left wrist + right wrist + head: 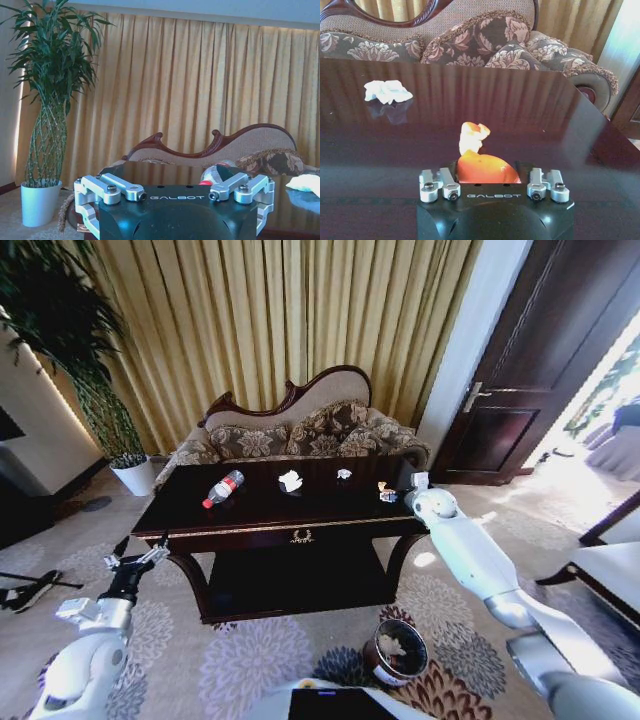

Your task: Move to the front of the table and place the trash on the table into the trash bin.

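Right pincer [487,175] closing around orange wrapper [482,162] at the counter's [260,515] right edge; loose grip risks dropping it short of the trash bin [393,652] on the floor; left pincer [135,560] idle, released.

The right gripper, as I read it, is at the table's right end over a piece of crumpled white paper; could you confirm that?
Not quite: the right gripper is at the right end of the table, but over the orange wrapper, not white paper. The right wrist view shows it; the crumpled white paper lies apart, farther along the table.
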Available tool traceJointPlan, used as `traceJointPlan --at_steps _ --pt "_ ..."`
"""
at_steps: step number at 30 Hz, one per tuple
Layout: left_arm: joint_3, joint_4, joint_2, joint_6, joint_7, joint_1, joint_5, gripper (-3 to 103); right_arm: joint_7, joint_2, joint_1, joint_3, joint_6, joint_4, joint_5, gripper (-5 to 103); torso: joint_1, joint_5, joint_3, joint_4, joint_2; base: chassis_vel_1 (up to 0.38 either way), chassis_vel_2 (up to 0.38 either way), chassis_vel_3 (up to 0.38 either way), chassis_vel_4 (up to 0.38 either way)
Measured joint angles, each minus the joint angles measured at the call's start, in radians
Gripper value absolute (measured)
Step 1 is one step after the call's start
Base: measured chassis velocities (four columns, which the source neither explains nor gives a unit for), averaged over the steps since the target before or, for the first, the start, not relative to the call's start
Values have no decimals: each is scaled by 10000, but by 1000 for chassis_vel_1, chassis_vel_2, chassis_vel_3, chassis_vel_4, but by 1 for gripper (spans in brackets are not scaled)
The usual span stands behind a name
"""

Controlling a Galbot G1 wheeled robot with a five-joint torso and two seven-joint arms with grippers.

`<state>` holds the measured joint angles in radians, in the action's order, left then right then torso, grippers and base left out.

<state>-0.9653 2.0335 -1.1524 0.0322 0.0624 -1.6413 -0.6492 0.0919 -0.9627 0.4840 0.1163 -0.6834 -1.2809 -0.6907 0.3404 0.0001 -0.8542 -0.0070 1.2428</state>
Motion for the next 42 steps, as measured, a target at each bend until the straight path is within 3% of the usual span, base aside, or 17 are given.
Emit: traceJointPlan --at_steps 1,5,7,8,10,12,15,17,28,35,42 --pt "-1 -4 1 3 0 3 -2 100 1 0 10 16 -39 -15 -9 57 1 -1 0 0 0 0 0 0 0" --pt "-4 -12 2 7 2 10 -6 100 9 5 27 23 -69 -28 -9 47 1 -1 0 -1 0 0 0 0 0" --pt "-4 -26 2 9 3 13 -7 100 18 5 35 24 -77 -42 -2 47 1 -1 0 -1 0 0 0 0 0" --pt "-4 -33 3 13 3 15 -7 100 26 6 42 25 -81 -58 0 36 0 -1 0 -1 0 0 0 0 0" --pt "-4 -44 3 26 6 28 -9 100 44 5 55 55 -114 -139 -55 25 1 0 0 -1 0 0 0 0 0" --pt "-4 -50 5 32 6 34 -9 100 60 -2 60 80 -155 -196 -138 25 1 1 0 -1 0 0 0 0 0" --pt "-1 -79 2 56 10 46 -10 100 208 -30 134 266 -198 -450 -349 9 1 3 -1 1 -1 0 0 0 0" --pt "-1 -90 -6 72 15 42 -10 100 273 -32 208 424 -199 -643 -449 5 1 3 -1 0 0 0 0 0 0" --pt "-19 -239 -39 209 90 29 -10 100 424 180 999 1594 -78 -1807 -787 4 1 3 -1 -1 -1 0 0 0 0" --pt "56 -328 -36 225 119 154 -4 100 429 489 2376 2860 445 -2959 -1474 4 0 1 0 -5 0 0 0 0 0" --pt "129 -230 -30 139 111 235 1 100 312 227 3401 3951 687 -3981 -1611 4 0 1 0 1 0 0 0 0 0"
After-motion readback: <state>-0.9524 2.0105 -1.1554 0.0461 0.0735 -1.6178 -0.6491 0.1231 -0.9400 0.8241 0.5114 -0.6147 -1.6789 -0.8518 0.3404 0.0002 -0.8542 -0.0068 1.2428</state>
